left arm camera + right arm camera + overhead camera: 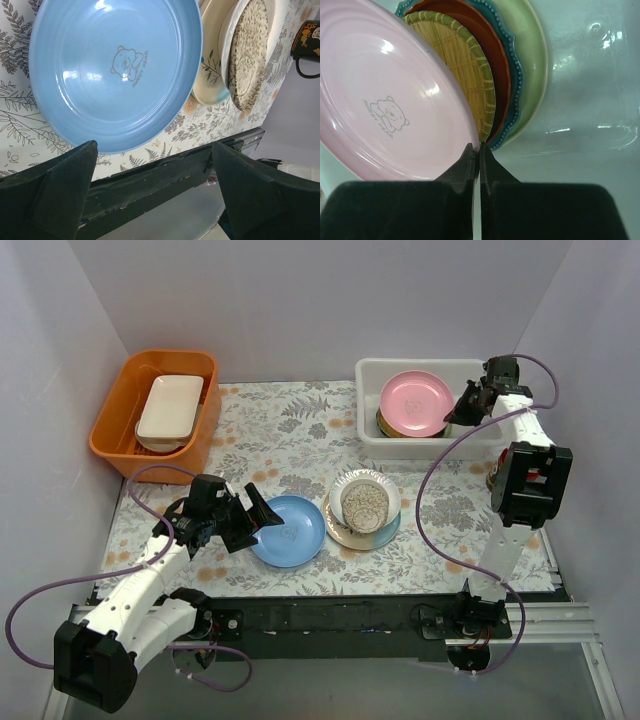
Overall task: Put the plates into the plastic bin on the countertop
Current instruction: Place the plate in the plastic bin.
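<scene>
Pink plate [415,403] is leaning inside the white bin [368,375], the right gripper [479,150] pinching its rim; the left gripper [266,518] is gaping wide beside the blue plate [290,535] on the countertop [290,430].

Plates [416,403] lie in the plastic bin [368,400] (more plates [365,505] before it).

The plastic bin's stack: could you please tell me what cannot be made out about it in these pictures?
Top external: the pink plate covers the stack in the plastic bin; lower plates show only a sliver.
Right wrist: it hides most of the woven plate, red-brown plate and teal scalloped plate; how many lie beneath is unclear.
Right wrist: the right gripper blocks the pink plate's near rim.
</scene>
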